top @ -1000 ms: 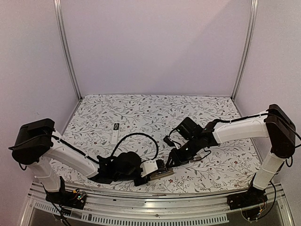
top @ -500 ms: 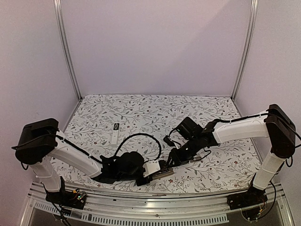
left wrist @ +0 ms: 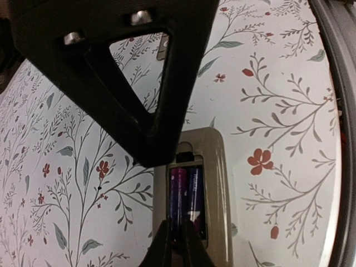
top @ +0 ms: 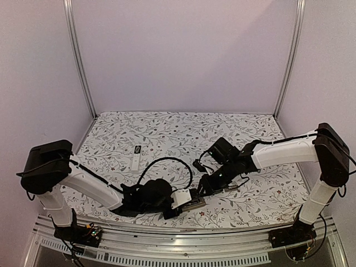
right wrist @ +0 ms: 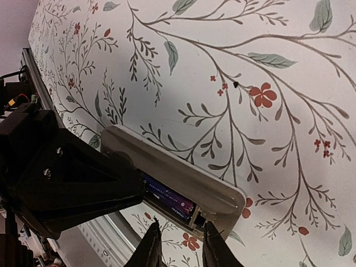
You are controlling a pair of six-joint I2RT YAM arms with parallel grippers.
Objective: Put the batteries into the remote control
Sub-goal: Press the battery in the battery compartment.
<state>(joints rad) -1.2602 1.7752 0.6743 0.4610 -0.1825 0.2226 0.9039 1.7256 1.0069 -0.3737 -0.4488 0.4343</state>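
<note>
A beige remote control (left wrist: 216, 183) lies back up near the table's front edge, its battery bay open; it also shows in the top view (top: 196, 204) and the right wrist view (right wrist: 183, 172). Two purple-blue batteries (left wrist: 186, 192) lie side by side in the bay (right wrist: 167, 197). My left gripper (left wrist: 177, 245) is shut, with its tips on the near end of the batteries (top: 188, 198). My right gripper (right wrist: 179, 245) is open by a narrow gap and hovers over the remote's other end, empty (top: 204, 190). The two grippers almost touch.
A slim white remote (top: 137, 162) and a small dark piece (top: 138, 148) lie at the left middle of the floral mat. Another small dark item (top: 198, 166) sits by the right arm. The metal front rail (top: 183, 245) runs just below the remote.
The left arm has shifted slightly right, toward the remote. The right gripper has stayed over the remote's end. The remote has not moved.
</note>
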